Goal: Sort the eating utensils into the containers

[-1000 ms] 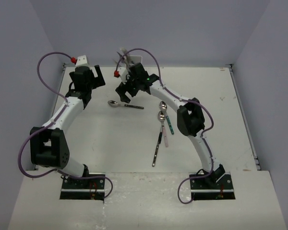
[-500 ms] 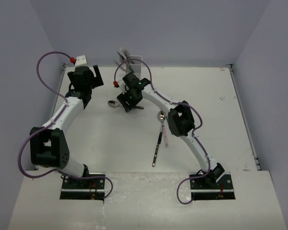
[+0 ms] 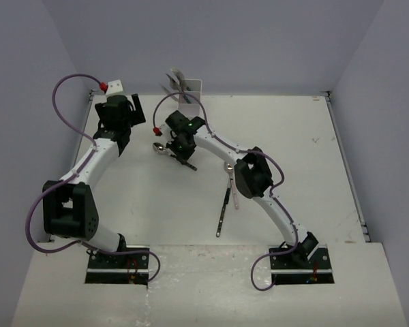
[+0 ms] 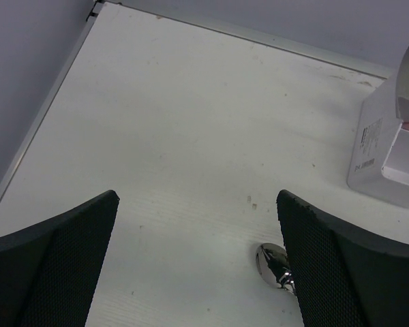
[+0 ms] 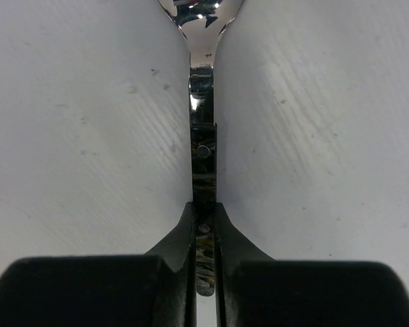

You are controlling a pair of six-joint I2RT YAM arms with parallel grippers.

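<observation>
A black-handled spoon lies on the table with its shiny bowl pointing left. My right gripper is shut on its handle, down at the table surface. The white container stands at the back edge with utensils sticking up from it. My left gripper hovers open at the back left, nothing between its fingers. The spoon's bowl peeks out beside its right finger, and the container shows at the right edge.
A pink-handled spoon and a black-handled utensil lie on the table under my right arm's elbow. The table's raised rim runs along the right side, and grey walls close in the back and sides.
My right arm swung left and down over the black-handled spoon, and its jaws closed on the handle. The left arm has not moved.
</observation>
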